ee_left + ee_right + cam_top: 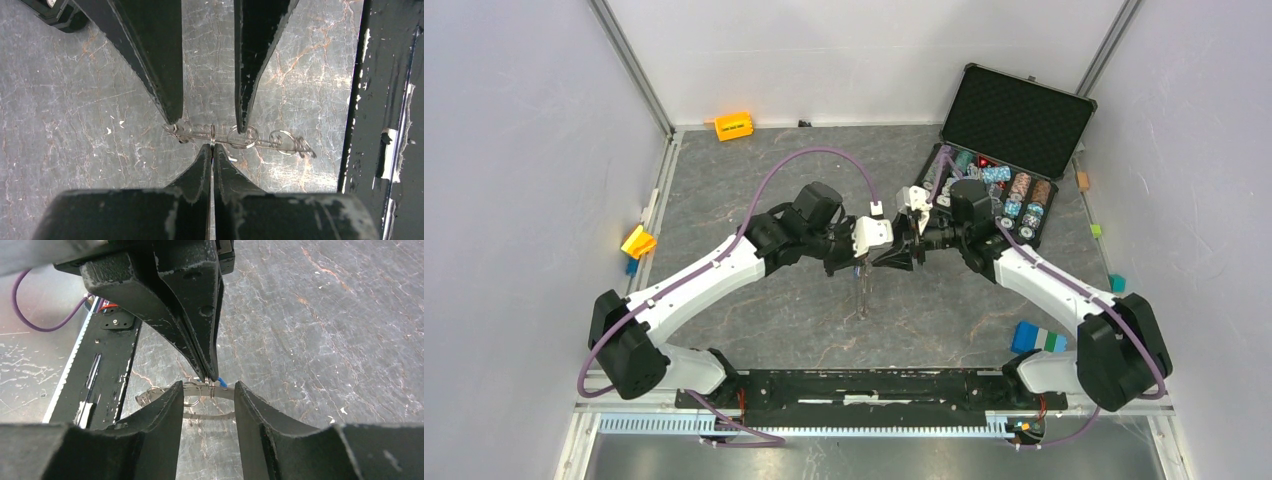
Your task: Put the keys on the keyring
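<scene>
The keyring (862,290) hangs in mid-air over the middle of the table, a thin wire hoop strung with small split rings (243,136). My left gripper (212,146) is shut, pinching a small wire loop at the top of the hoop. In the right wrist view the left gripper (210,379) comes down from above, and a blue key head (222,383) shows just behind its tip. My right gripper (207,390) is open. Its fingers (172,405) stand on either side of the keyring (210,415), with nothing pinched between them.
An open black case of poker chips (1009,150) stands at the back right, close behind the right arm. Small blocks lie around the edges: orange (733,126), yellow (638,241), blue and green (1037,338). The black base rail (864,385) runs along the near edge.
</scene>
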Motion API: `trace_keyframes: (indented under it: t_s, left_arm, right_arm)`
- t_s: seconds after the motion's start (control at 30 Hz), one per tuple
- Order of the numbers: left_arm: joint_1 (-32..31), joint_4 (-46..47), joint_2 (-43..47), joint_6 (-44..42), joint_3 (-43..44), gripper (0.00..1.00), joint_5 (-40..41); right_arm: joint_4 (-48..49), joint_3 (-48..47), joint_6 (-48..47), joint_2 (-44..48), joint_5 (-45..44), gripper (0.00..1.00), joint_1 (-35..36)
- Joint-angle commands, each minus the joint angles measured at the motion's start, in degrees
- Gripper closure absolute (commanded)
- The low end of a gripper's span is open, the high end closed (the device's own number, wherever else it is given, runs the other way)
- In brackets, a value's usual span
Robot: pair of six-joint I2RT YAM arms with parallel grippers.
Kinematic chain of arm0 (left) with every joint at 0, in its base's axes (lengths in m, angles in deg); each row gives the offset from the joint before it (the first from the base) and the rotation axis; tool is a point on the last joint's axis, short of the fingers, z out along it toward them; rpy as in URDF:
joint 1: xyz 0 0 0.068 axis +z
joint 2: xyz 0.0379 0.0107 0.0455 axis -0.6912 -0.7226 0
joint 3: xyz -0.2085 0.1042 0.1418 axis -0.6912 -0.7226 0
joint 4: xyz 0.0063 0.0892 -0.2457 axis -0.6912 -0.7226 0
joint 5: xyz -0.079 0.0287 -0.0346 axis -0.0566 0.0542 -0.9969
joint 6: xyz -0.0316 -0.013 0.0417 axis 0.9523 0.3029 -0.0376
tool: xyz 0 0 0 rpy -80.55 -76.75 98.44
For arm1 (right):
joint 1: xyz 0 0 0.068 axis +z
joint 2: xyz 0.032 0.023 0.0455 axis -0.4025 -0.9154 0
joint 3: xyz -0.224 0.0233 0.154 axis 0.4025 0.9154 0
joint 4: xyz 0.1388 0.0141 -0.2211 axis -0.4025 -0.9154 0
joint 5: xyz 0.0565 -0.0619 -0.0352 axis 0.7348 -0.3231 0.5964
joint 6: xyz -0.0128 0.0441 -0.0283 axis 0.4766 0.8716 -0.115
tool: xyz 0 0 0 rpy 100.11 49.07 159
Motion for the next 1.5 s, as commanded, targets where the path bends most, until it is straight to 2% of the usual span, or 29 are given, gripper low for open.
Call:
trace_keyframes:
  t_s: [0.0, 0.1, 0.7, 1.27, 1.47]
  left_arm:
    - [-0.58, 1.04, 2.05, 2.32, 2.81, 0.98, 0.40]
    - [-0.67, 1.75, 2.23, 2.92, 2.47, 0.98, 0.31]
    - [-0.76, 3.23, 2.82, 4.14, 1.14, 0.98, -0.83]
    - [-0.76, 3.24, 2.42, 4.44, 0.61, 0.98, -1.53]
    - [-0.76, 3.22, 1.91, 4.69, 0.54, 0.98, -1.80]
  right_arm:
    - [3.59, -1.41, 1.94, -1.37, 1.91, 0.54, 0.64]
    - [4.59, -0.94, 2.65, -2.02, 2.16, 0.55, 0.91]
    - [4.98, -1.04, 3.21, -3.92, 2.87, 0.81, 1.74]
    - [5.04, -1.14, 3.56, -4.11, 3.33, 0.89, 2.32]
    - [7.57, -0.15, 5.09, -3.01, 3.26, 1.00, 2.29]
